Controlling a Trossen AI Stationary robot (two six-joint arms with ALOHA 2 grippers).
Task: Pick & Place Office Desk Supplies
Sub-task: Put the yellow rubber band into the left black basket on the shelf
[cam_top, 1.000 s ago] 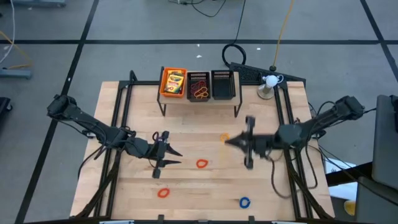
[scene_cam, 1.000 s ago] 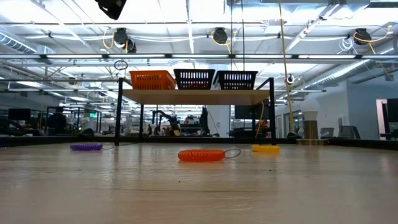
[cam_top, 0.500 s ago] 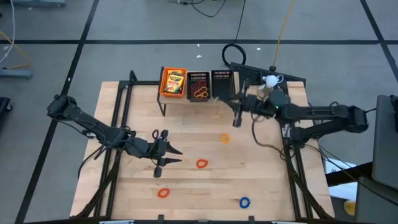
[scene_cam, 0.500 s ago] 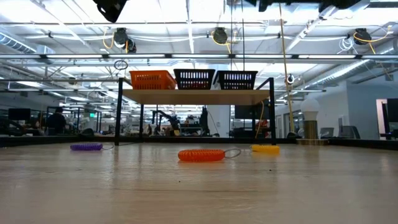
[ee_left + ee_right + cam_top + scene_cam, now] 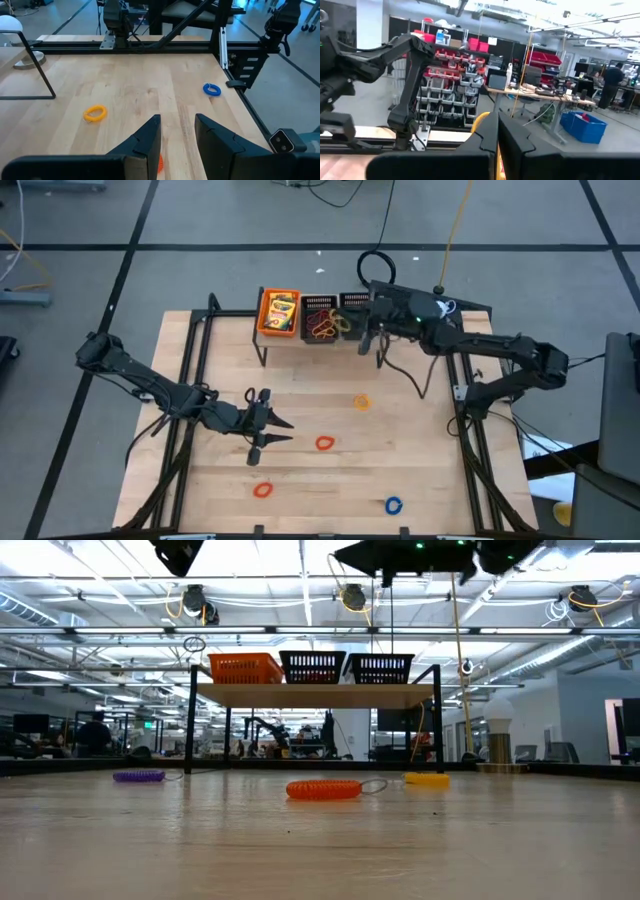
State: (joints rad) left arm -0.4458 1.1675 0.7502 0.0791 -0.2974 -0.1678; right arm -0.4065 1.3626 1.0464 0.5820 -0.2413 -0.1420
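Five small coiled rings on table: yellow point(image 5: 361, 402), two red point(image 5: 324, 443), blue point(image 5: 393, 505), purple.

Place: robotics lab or workshop hall
Ceiling: exposed pipes and strip lights point(image 5: 300, 560)
Storage: racks of red parts bins point(image 5: 451, 60)
Furniture: cluttered workbenches point(image 5: 540, 92)
Floor: grey concrete point(image 5: 220, 220)
People: at least two people far off

Three mesh bins point(image 5: 318, 316) sit side by side on a shelf point(image 5: 322, 343) at the table's point(image 5: 420, 470) upper centre. Five rubber-band rings point(image 5: 324, 443) lie scattered below, toward the frame's lower middle.
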